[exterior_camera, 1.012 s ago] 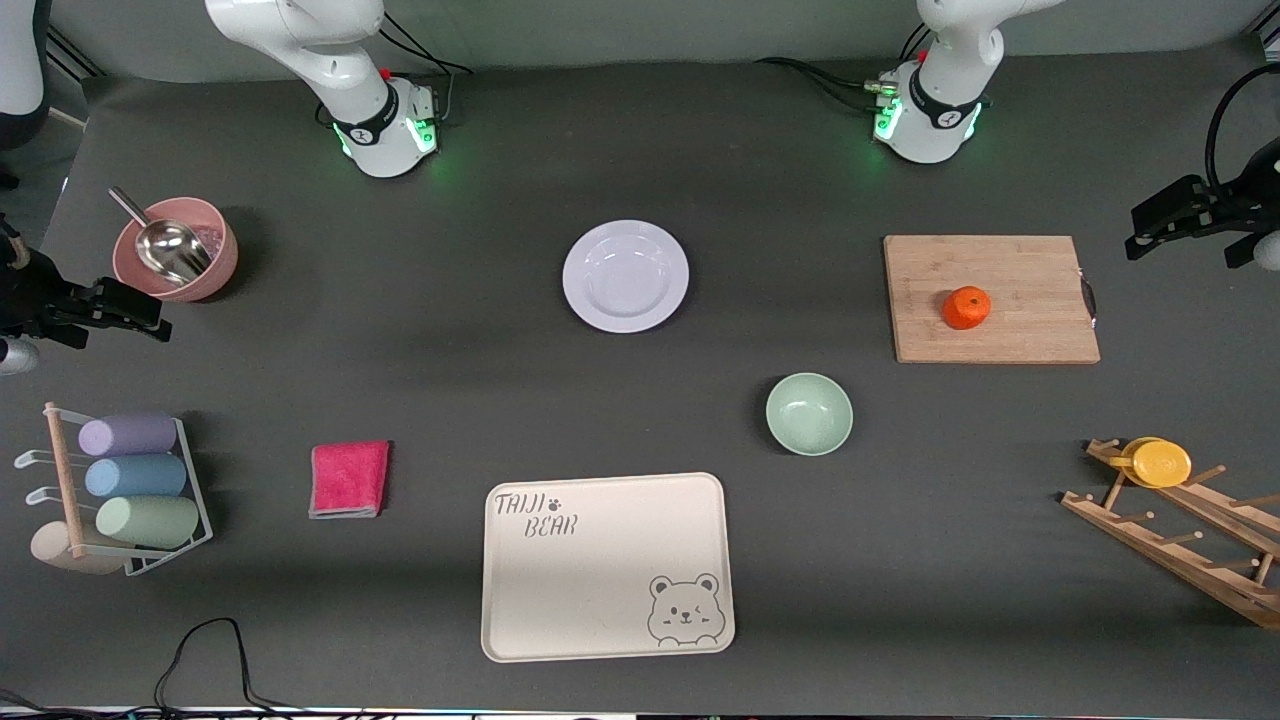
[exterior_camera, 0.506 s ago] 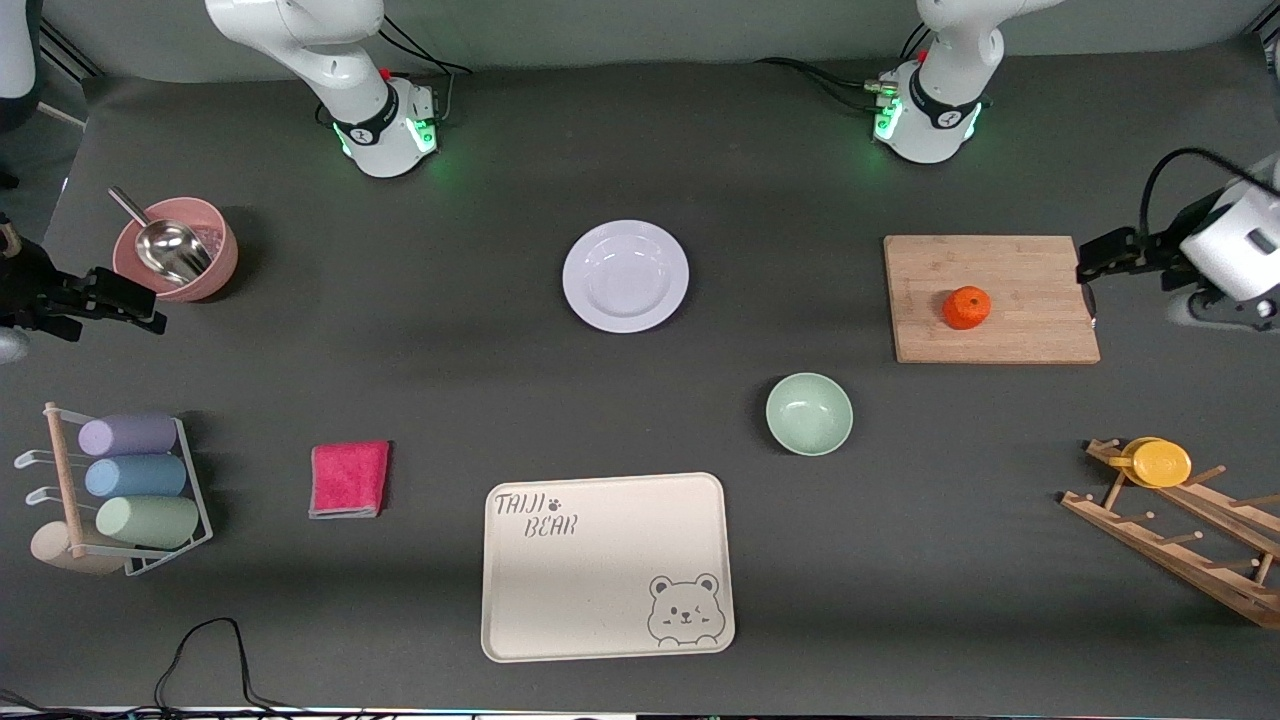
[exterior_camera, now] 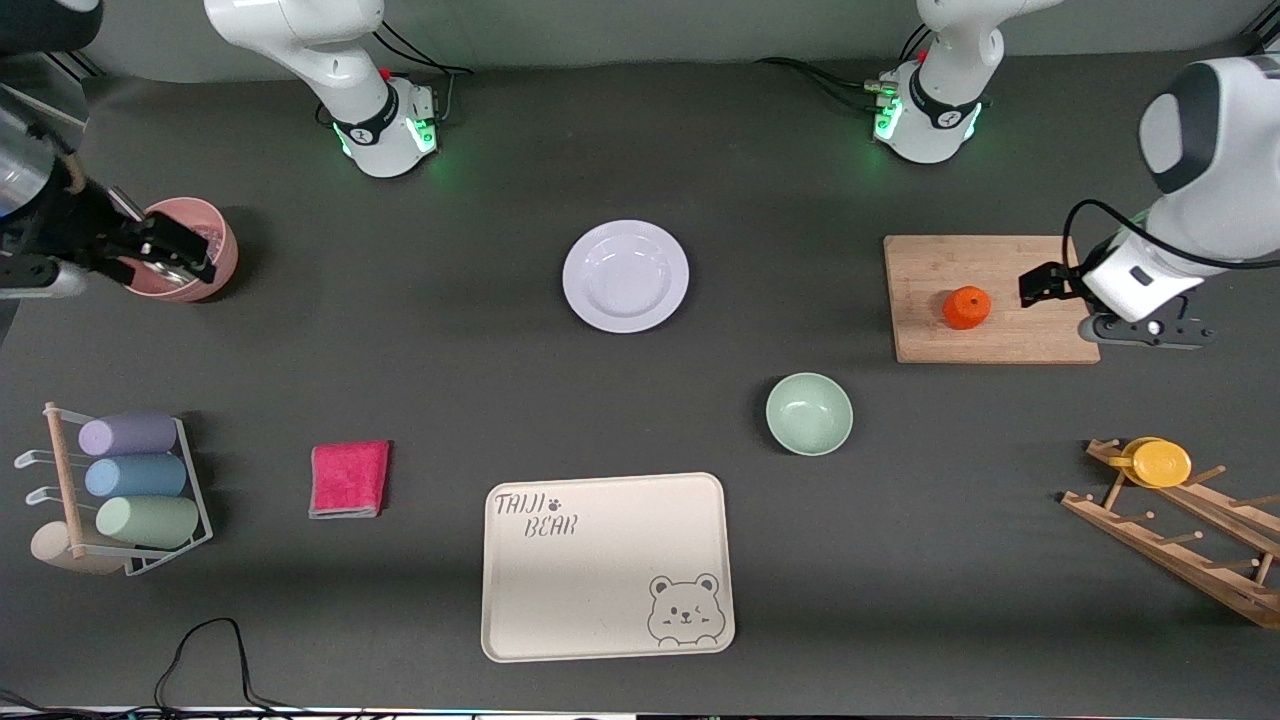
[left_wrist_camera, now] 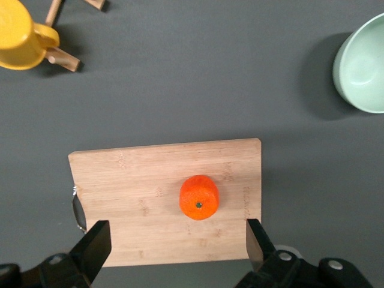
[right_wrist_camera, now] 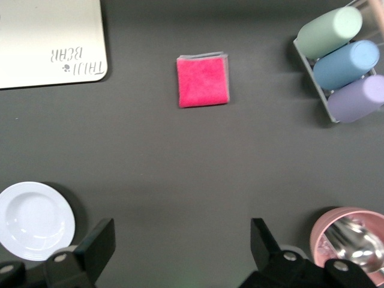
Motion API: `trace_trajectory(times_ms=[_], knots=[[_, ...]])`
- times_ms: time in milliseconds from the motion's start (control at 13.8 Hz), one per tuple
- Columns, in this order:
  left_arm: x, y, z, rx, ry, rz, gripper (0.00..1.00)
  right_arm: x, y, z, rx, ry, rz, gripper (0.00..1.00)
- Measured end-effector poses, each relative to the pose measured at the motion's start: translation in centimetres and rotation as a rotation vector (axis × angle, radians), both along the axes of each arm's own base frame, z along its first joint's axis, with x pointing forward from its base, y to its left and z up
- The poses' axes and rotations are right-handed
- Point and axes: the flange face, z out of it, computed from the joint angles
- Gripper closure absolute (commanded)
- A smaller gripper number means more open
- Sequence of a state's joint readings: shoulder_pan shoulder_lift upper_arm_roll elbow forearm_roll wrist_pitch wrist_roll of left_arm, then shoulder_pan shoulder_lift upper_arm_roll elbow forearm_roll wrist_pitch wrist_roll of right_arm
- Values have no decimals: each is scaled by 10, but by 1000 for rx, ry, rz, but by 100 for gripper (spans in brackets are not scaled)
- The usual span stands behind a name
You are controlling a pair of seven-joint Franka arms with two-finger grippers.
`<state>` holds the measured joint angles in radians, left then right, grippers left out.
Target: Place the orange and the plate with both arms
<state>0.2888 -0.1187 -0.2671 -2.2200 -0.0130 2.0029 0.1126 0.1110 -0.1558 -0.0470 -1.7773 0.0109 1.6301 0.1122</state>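
Fingers apart, the left hand [left_wrist_camera: 174, 249] hangs over the cutting board [exterior_camera: 1000, 270], almost above the orange [exterior_camera: 967, 307]; the right hand [right_wrist_camera: 180, 252], also spread, hovers by the pink bowl [exterior_camera: 215, 255], well apart from the plate [exterior_camera: 626, 276].

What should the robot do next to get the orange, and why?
Probably lower the left gripper onto the orange: its fingers are open, it hangs over the cutting board, and the orange sits there untouched.

The right gripper [right_wrist_camera: 180, 243] hangs with fingers [right_wrist_camera: 99, 246] spread wide over bare mat, between the plate [right_wrist_camera: 33, 219] and a pink bowl [right_wrist_camera: 336, 225] (metal scoop inside). A pink cloth [right_wrist_camera: 203, 81], a bear tray [right_wrist_camera: 51, 42] and 4 pastel cups [right_wrist_camera: 342, 60] also show.
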Motion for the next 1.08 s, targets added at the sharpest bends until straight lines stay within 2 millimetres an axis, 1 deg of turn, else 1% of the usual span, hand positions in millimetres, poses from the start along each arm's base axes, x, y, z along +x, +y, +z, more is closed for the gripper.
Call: trace_trajectory(times_ms=[361, 506, 651, 867, 940, 1084], knots=[[-33, 2, -66, 10, -56, 1, 0, -50, 45, -11, 14, -34, -23, 0], [-46, 2, -89, 11, -77, 0, 0, -70, 61, -18, 18, -32, -18, 0], [-60, 2, -109, 12, -97, 4, 0, -86, 79, -22, 21, -31, -27, 0], [-75, 2, -135, 10, -109, 22, 0, -105, 105, -27, 23, -24, -23, 0], [-78, 2, -142, 7, -114, 30, 0, -110, 110, -30, 23, -19, -19, 0], [-83, 0, -156, 1, -118, 36, 0, -118, 112, -36, 21, -12, -13, 0]])
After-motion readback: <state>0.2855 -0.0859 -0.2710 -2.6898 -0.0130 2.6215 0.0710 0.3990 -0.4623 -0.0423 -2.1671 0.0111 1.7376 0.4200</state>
